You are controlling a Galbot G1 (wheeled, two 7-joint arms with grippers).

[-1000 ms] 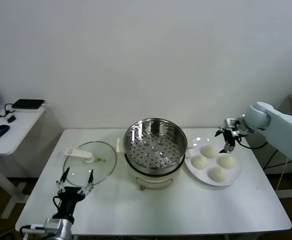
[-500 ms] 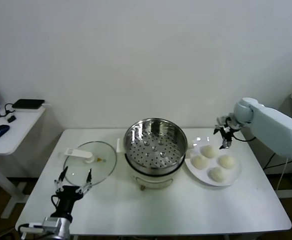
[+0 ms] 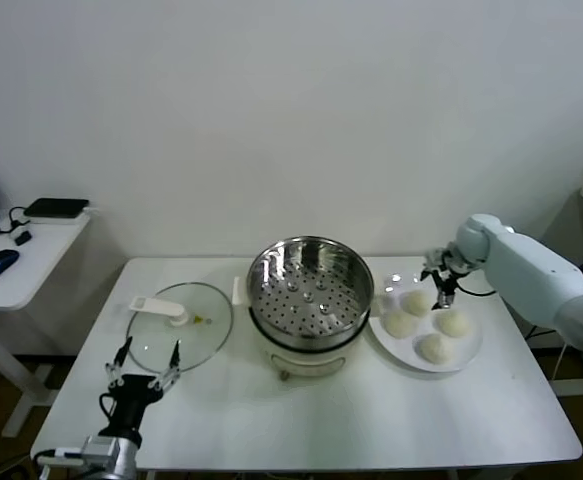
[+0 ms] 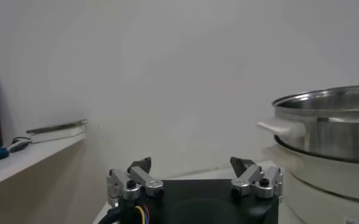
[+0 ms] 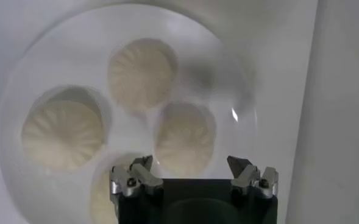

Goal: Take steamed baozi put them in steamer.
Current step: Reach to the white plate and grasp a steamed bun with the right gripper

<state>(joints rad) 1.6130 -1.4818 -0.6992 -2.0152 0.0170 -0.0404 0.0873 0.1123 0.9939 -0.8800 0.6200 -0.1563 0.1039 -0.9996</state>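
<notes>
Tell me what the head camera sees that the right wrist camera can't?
Only the head view shows the steamer, the glass lid beside it, the side desk, and the left gripper, open near the table's front edge. Only the right wrist view shows the pleats on top of the baozi. Both show four baozi on the white plate and the right gripper, open above them.

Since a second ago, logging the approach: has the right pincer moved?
Yes. The right pincer, open, has shifted toward the steamer and now hangs over the plate's far edge, above the steamed baozi.
</notes>
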